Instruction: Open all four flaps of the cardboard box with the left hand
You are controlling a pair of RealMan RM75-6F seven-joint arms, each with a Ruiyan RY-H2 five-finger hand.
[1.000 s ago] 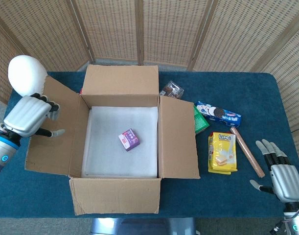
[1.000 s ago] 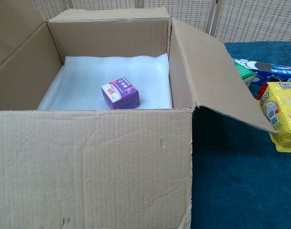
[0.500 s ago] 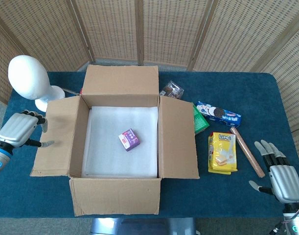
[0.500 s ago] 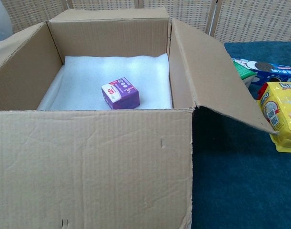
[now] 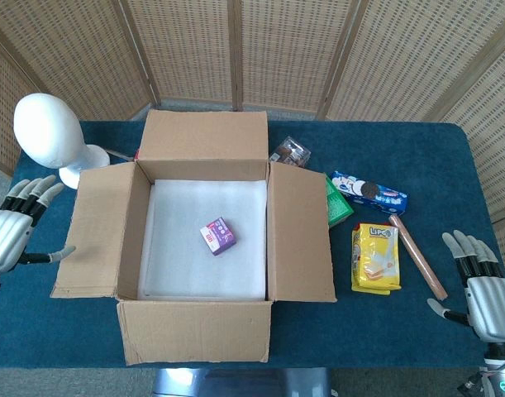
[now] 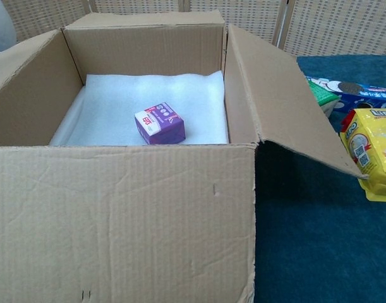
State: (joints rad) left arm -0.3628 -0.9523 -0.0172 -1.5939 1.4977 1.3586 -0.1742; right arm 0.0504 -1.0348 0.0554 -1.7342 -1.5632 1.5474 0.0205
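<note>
Since a moment ago, our left hand [image 5: 11, 236] has drawn back from the left flap [image 5: 95, 227] toward the table's left edge, and that flap has dropped lower, lying out flat to the side. We see the left hand empty with its fingers fanned apart, clear of the cardboard. Our right hand [image 5: 483, 294] hovers above the table's right edge, fingers spread and holding nothing, near the brown stick [image 5: 417, 256].

We find the cardboard box [image 5: 202, 273] in the middle of the blue table [image 5: 434, 157] with all four flaps folded outward. Inside, on white foam [image 6: 180, 95], sits a small purple carton [image 6: 159, 124]. From the chest view the near flap [image 6: 123, 221] seems to slope outward toward us, though we cannot judge its tilt well. A white mannequin head [image 5: 47, 132] stands beyond the left flap. Right of the box lie a yellow snack bag [image 5: 376, 256] and a blue biscuit pack [image 5: 369, 191].
</note>
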